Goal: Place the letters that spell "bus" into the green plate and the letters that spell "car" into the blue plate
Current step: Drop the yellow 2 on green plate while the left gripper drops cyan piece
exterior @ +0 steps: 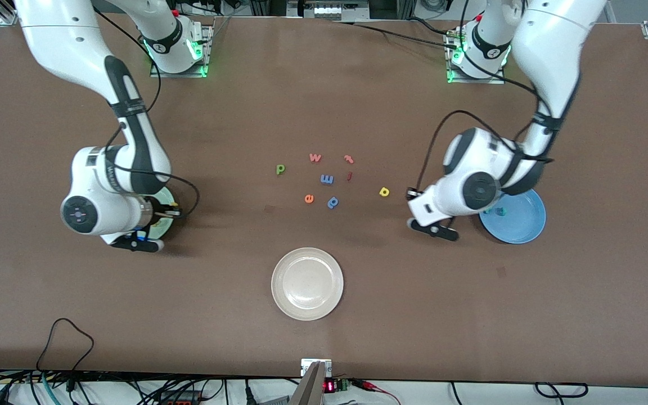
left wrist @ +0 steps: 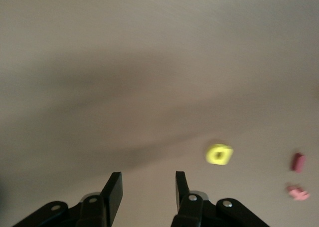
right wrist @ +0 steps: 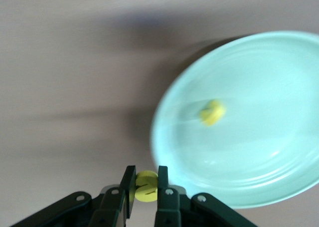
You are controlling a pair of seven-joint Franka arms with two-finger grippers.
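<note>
My right gripper (right wrist: 146, 181) is shut on a yellow letter (right wrist: 146, 187), seemingly the "s", just outside the rim of the green plate (right wrist: 259, 152) (exterior: 165, 198). Another yellow letter (right wrist: 212, 112), too blurred to read, lies in that plate. My left gripper (left wrist: 147, 176) is open and holds nothing, low over bare table between the yellow "a" (left wrist: 219, 154) (exterior: 384, 192) and the blue plate (exterior: 521, 225). Two teal letters (exterior: 495, 211) lie in the blue plate, partly hidden by the left arm. The dark green "b"/"p" (exterior: 280, 169) lies on the table mid-way between the arms.
Loose letters lie mid-table: an orange-red "w" (exterior: 315, 157), a red "r" (exterior: 349, 158), a red bar (exterior: 349, 176), a blue "m" (exterior: 327, 179), an orange "e" (exterior: 309, 198) and a blue "p" (exterior: 333, 202). A cream-white plate (exterior: 307, 259) sits nearer the front camera.
</note>
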